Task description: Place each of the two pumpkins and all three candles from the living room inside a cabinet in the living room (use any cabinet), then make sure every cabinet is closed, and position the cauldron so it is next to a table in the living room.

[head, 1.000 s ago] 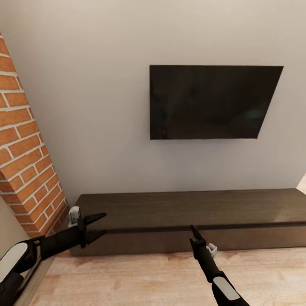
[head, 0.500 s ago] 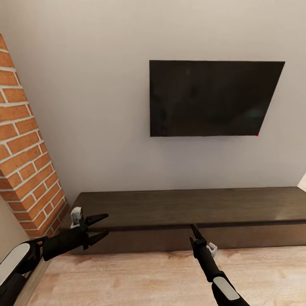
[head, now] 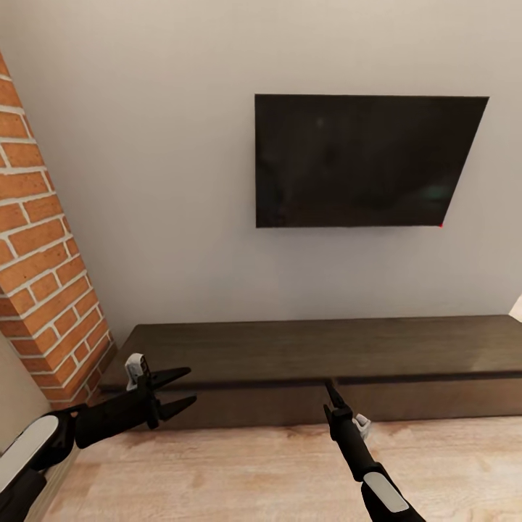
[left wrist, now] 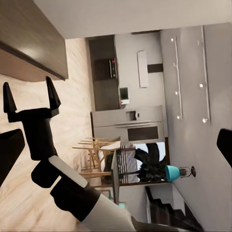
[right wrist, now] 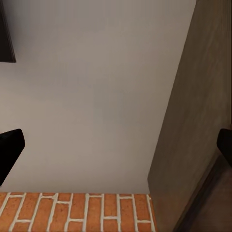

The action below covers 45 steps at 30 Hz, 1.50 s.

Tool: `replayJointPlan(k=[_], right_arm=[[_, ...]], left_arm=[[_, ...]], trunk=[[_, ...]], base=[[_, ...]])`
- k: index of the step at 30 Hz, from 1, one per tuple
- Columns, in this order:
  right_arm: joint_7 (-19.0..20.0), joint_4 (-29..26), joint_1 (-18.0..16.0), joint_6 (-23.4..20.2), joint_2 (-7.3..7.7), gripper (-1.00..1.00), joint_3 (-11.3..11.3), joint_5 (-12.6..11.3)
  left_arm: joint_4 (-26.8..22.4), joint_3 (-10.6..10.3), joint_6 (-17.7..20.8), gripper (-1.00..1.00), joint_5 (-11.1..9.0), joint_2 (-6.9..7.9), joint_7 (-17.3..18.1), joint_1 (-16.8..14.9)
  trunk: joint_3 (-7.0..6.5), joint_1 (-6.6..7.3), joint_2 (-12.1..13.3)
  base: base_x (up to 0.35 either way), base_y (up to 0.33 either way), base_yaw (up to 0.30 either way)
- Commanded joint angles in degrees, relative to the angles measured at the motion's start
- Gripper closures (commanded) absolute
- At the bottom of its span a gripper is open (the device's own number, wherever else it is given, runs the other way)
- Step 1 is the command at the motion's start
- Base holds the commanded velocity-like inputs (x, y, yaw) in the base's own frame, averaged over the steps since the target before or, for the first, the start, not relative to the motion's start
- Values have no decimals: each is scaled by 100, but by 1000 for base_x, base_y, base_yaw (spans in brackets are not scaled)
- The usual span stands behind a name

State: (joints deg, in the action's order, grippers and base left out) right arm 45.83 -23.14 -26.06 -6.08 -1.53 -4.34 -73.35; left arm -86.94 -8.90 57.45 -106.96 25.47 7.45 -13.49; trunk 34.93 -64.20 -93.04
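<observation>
While both arms hover over wood floor (head: pixel 254 471), long dark cabinet (head: pixel 304 348) sits against wall under black TV (head: pixel 362 161), drawers closed, top bare. Left gripper (head: pixel 183 387) by cabinet's left end, fingers spread, holding nothing. Right gripper (head: pixel 330 389) at cabinet front, fingers spread, nothing held. Brick column (head: pixel 43 254) at left.

Both arms reach forward, left tool (head: pixel 174 392) and right tool (left wrist: pixel 29 94) spread, empty.

Cabinet (head: pixel 304 351) is dark matt wood with visible grain; floor (head: pixel 254 471) is pale wood planks. Brick column (head: pixel 43 254) looks rough, wall (head: pixel 159 181) smooth matt, TV screen (head: pixel 362 159) glossy black.
</observation>
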Motion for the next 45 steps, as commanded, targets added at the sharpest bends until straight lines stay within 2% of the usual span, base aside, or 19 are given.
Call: replayJointPlan(k=[1,9,41,45], right_arm=[[23,3,-4,-60,-5,-100,-31,-30],[25,3,-4,-60,-5,-100,-31,-30],[60,1,-4,-60,-5,-100,-31,-30],[170,2,-4,-67,-5,-100,-31,-35]], left_arm=[[0,-24,3,-100,43,10,71,-5],[-8,-84,3,-100,43,19,90,-5],[-7,-95,3,-100,43,16,90,-5],[-7,-95,3,-100,43,11,90,-5]], trunk=[[24,-22,-44],[168,-198,-365],[742,-901,-1649],[814,-989,-1809]], base=[[0,0,0],[0,0,0],[0,0,0],[0,0,0]])
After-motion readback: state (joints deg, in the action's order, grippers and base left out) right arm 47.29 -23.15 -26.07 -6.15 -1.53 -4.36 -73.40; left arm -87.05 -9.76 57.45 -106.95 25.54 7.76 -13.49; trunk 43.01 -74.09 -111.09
